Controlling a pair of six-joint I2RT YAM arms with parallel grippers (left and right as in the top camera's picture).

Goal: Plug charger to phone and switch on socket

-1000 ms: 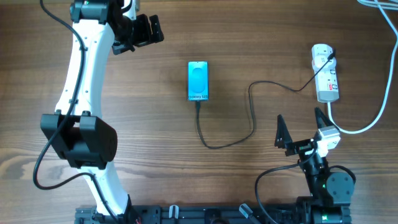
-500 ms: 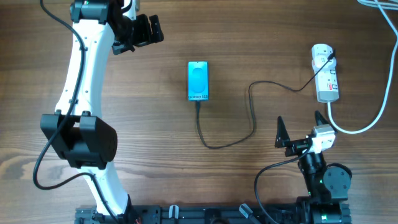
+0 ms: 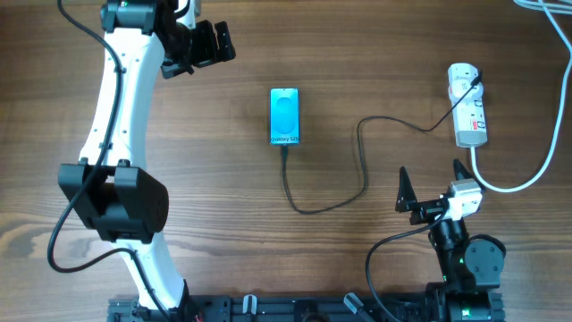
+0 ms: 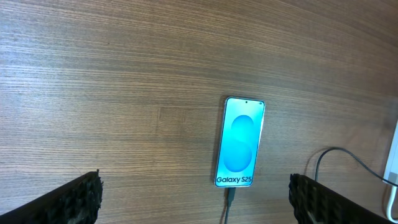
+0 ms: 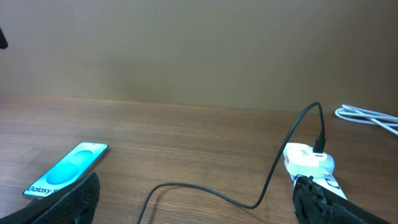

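Two grippers show from overhead, both apart from the phone, which lies flat on the wooden table with its cyan screen up. The left gripper is up and to the left of the phone, its jaws parted and empty. The right gripper is well to the right of the phone and lower, its jaws spread wide with nothing between them. The thin black charger cable meets the phone's lettered end and loops away to the right. It ends at the white socket, far right of the phone. A thicker white cord curves off from the socket on the side away from the phone.

From the left wrist, the phone lies between the two black fingers, which stand wide apart at the lower corners and hold nothing. The charger cable touches the phone's lettered edge.

From the right wrist, the phone sits at the lower left. The charger cable sweeps right from it across the table and rises to the socket. This gripper's fingers are far apart and bare. The white cord lies beyond the socket, on the side away from the phone. I cannot tell the switch position in any view.
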